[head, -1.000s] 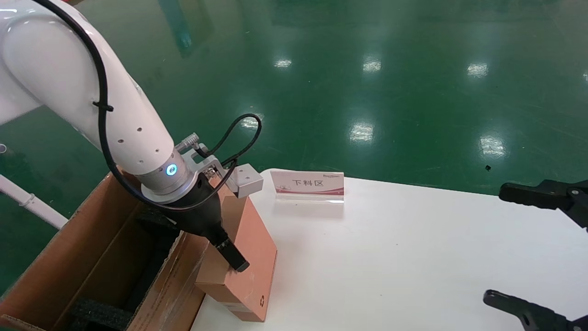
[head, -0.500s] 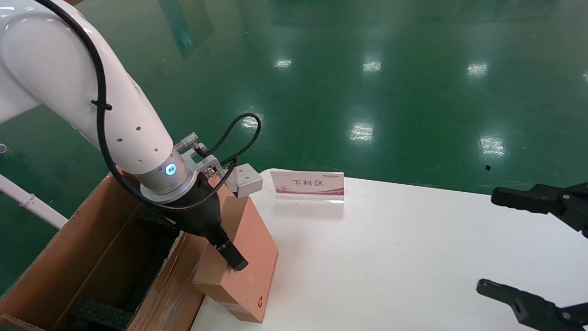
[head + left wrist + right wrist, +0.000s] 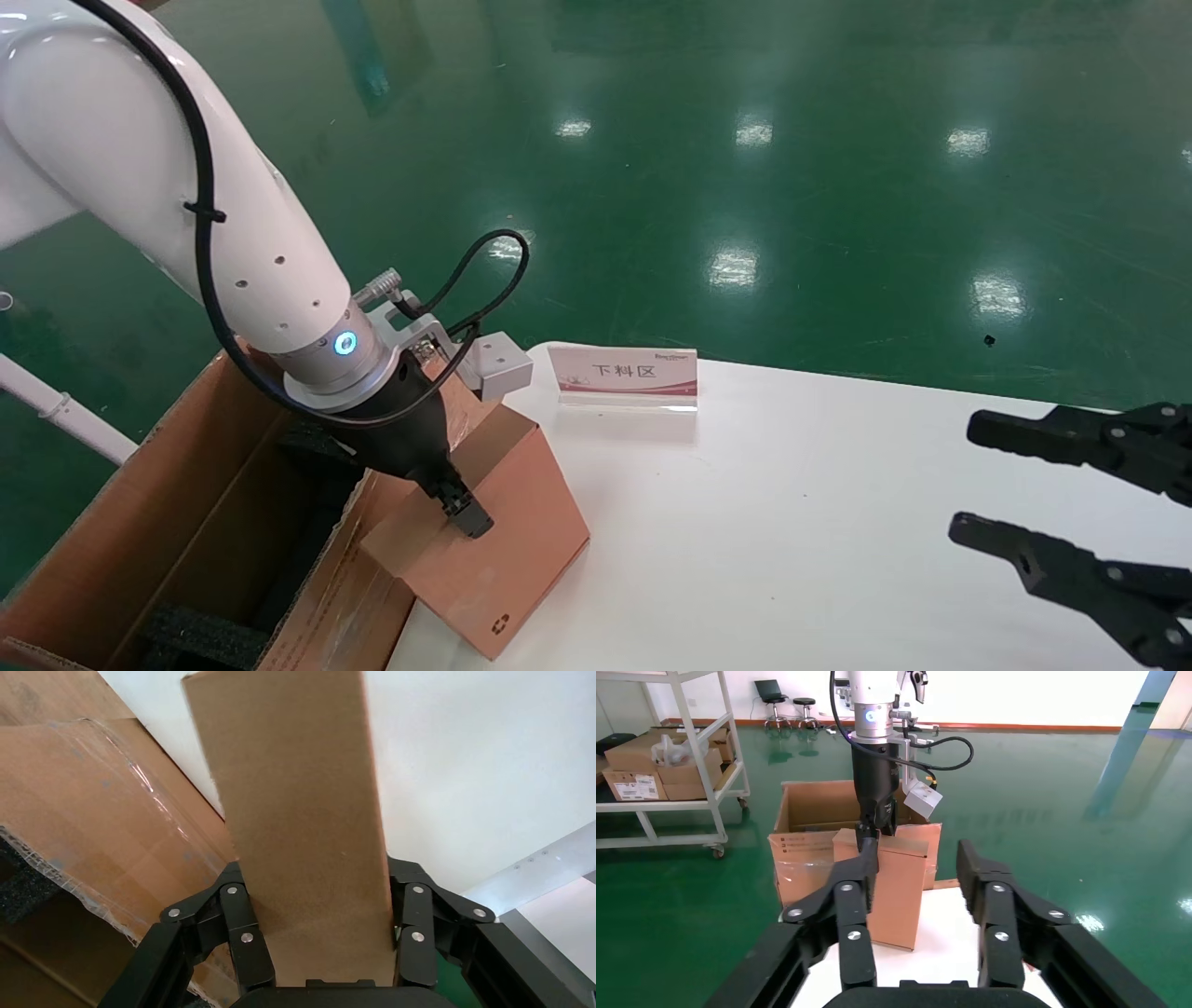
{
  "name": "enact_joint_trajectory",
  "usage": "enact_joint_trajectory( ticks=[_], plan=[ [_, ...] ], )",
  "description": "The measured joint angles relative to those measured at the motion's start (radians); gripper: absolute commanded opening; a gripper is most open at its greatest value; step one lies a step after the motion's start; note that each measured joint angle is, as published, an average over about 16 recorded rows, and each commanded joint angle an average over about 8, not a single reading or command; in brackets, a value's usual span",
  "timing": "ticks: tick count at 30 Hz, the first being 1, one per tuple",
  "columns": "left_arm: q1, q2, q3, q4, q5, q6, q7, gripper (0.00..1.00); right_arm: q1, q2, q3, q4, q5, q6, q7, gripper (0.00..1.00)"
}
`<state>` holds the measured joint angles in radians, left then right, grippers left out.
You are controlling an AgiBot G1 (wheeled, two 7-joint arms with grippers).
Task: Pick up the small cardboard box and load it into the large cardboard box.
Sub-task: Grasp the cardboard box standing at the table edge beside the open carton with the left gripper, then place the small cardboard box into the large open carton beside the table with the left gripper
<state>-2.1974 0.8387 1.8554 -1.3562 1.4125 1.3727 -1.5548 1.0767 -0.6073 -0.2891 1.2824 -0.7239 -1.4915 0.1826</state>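
My left gripper [image 3: 463, 508] is clamped across the top edge of the small cardboard box [image 3: 484, 531], a flat, pinkish-brown rectangle with a dark printed mark near its lower corner. The left wrist view shows my fingers [image 3: 239, 932] pressing both broad faces. Compared with half a second ago, the box has swung: its broad face now turns more toward the table and its lower corner sits further out on the white tabletop [image 3: 792, 522]. It leans against the taped flap of the large cardboard box [image 3: 186, 522], a brown corrugated carton with black foam inside, but is not yet in it. I judge the lift has not started. My right gripper [image 3: 1034, 494] is still over the table's right side, fingers spread, holding nothing.
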Motion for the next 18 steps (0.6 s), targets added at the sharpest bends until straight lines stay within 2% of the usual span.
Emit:
enact_joint_trajectory(
  ticks=[1,9,18],
  plan=[
    [0.0,0.0,0.0,0.0,0.0,0.0,0.0,0.0,0.0,0.0,0.0,0.0,0.0,0.0,0.0,0.02],
    [0.0,0.0,0.0,0.0,0.0,0.001,0.0,0.0,0.0,0.0,0.0,0.0,0.0,0.0,0.0,1.0],
    [-0.038,0.001,-0.017,0.014,-0.004,0.01,0.014,0.0,0.0,0.0,0.0,0.0,0.0,0.0,0.0,1.0]
  ],
)
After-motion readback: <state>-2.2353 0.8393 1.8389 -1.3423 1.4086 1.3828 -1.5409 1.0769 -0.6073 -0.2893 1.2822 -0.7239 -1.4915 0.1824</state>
